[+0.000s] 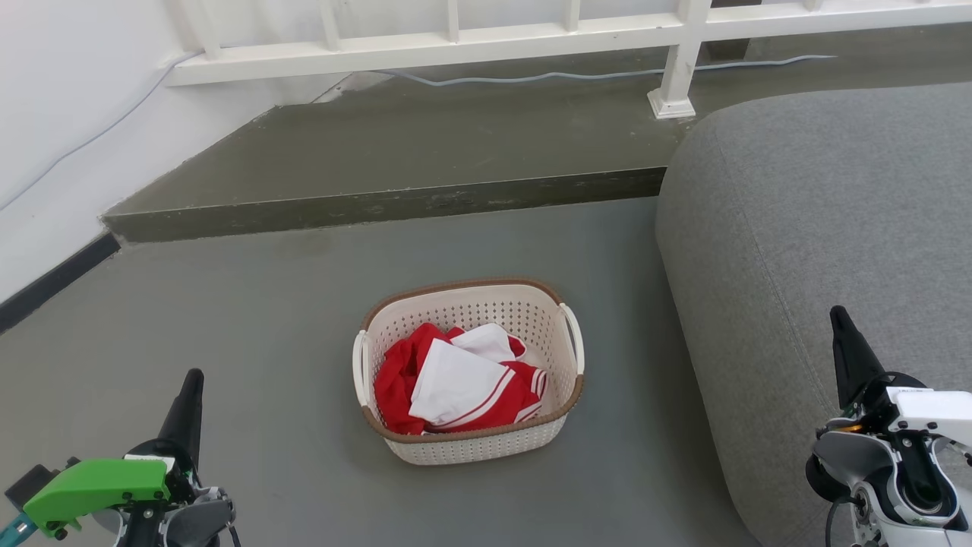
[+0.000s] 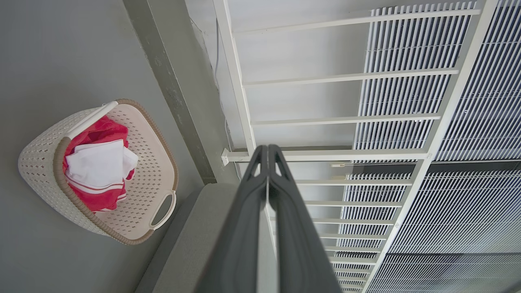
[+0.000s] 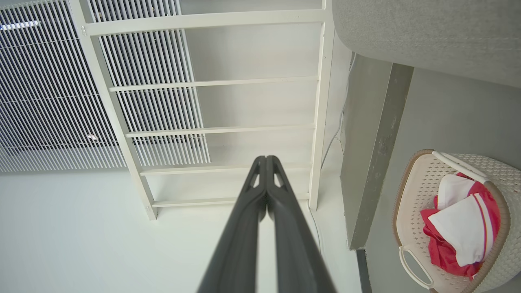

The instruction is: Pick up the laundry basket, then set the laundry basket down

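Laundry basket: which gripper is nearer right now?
Left, judging by the head view. The left gripper is left of the laundry basket, over the floor; the right gripper is farther off, over the grey sofa.

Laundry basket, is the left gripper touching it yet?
Apart. In the head view the left gripper sits at the lower left, and a stretch of bare grey floor separates it from the laundry basket.
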Controlling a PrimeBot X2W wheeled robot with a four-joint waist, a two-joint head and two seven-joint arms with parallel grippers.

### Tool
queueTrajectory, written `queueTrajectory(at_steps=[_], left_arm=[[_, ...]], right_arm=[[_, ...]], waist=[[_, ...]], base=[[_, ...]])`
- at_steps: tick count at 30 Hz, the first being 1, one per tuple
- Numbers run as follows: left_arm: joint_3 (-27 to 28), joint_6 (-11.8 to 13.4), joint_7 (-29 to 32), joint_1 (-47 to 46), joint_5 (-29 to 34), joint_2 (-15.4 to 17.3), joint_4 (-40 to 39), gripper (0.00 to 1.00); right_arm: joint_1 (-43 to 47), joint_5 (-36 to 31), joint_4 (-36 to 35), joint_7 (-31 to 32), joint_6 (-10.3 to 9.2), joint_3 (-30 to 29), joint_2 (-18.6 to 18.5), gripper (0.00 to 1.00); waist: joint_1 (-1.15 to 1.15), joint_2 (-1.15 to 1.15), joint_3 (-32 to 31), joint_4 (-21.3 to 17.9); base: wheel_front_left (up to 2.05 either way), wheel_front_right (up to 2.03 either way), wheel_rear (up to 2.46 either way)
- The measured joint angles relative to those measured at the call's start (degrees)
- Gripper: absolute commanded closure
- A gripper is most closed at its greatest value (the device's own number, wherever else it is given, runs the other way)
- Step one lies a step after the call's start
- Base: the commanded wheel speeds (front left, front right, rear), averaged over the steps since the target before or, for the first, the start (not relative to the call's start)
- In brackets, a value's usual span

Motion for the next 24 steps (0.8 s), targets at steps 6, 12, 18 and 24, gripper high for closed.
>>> queueTrajectory(at_steps=[6, 12, 18, 24], left_arm=[[-0.01, 0.0, 0.0, 0.0, 0.0, 0.0, -0.03, 1.0], [-0.01, 0.0, 0.0, 0.0, 0.0, 0.0, -0.07, 1.0], [-0.02, 0.0, -0.01, 0.0, 0.0, 0.0, -0.09, 1.0], [-0.03, 0.0, -0.01, 0.0, 0.0, 0.0, -0.11, 1.0]], right_arm=[[0.0, 0.0, -0.02, 0.0, 0.0, 0.0, 0.01, 1.0], [-0.01, 0.0, -0.07, 0.0, 0.0, -0.01, 0.01, 1.0], [-0.01, 0.0, -0.1, 0.0, 0.0, -0.01, 0.01, 1.0], [-0.01, 0.0, -0.13, 0.0, 0.0, -0.02, 0.01, 1.0]], waist=[[0.0, 0.0, 0.0, 0.0], [0.0, 0.0, 0.0, 0.0], [0.0, 0.0, 0.01, 0.0], [0.0, 0.0, 0.01, 0.0]], base=[[0.0, 0.0, 0.0], [0.0, 0.0, 0.0], [0.0, 0.0, 0.0], [0.0, 0.0, 0.0]])
